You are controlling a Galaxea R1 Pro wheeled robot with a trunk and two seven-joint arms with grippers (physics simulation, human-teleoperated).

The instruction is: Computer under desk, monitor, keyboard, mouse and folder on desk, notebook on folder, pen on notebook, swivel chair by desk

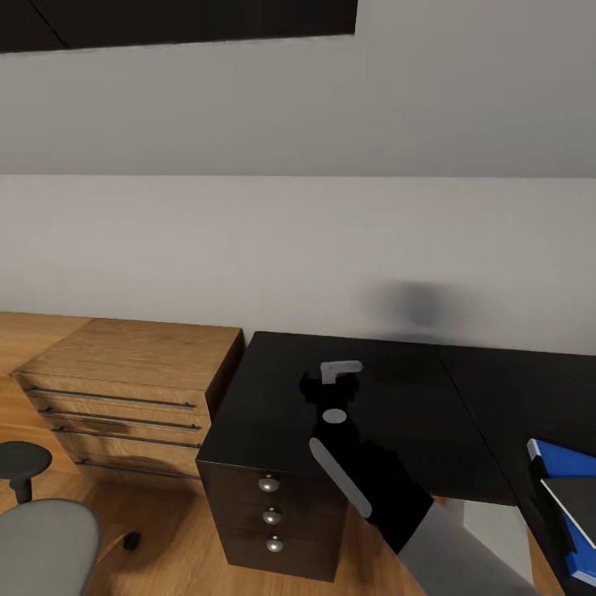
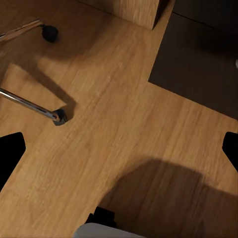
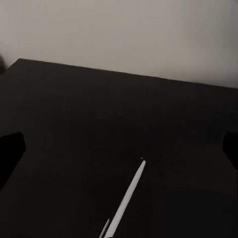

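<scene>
On desk (image 3: 59, 114), pen (image 3: 126, 198), R tool (image 1: 331, 382) above, no legible txt

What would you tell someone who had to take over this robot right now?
Left tool: open, holding nothing, hanging over the wood floor near the swivel chair's castors.
Right tool: open, over the desk, with the pen lying loose on the desk top in front of it.
Done: the folder is on the desk and the notebook lies on it.
Left: pick up the pen and set it on the notebook, then probably bring the swivel chair closer to the desk.
</scene>
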